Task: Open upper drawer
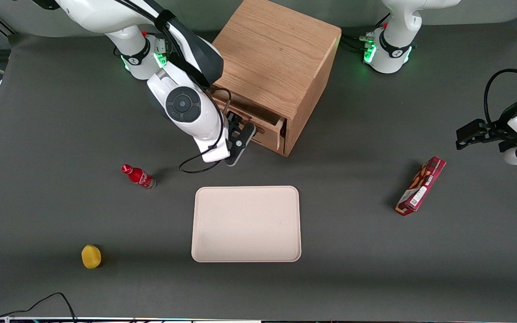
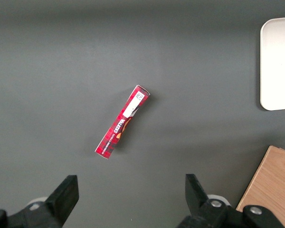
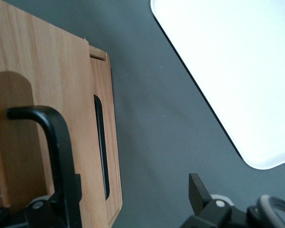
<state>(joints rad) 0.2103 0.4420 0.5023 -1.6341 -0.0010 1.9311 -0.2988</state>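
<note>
Right wrist view: my gripper (image 3: 133,209) gapes around the upper drawer's (image 3: 52,85) black handle (image 3: 57,142); pull straight outward.

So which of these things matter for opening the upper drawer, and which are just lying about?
In the job:
- upper drawer, slightly open
- its black bar handle
- right gripper, open at that handle

Lying about:
- beige tray
- small red bottle
- yellow lemon-like object
- red snack box

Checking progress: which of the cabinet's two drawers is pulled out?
The upper drawer: it juts out of the cabinet, the gripper at its front; the bottom drawer sits farther in.
</note>
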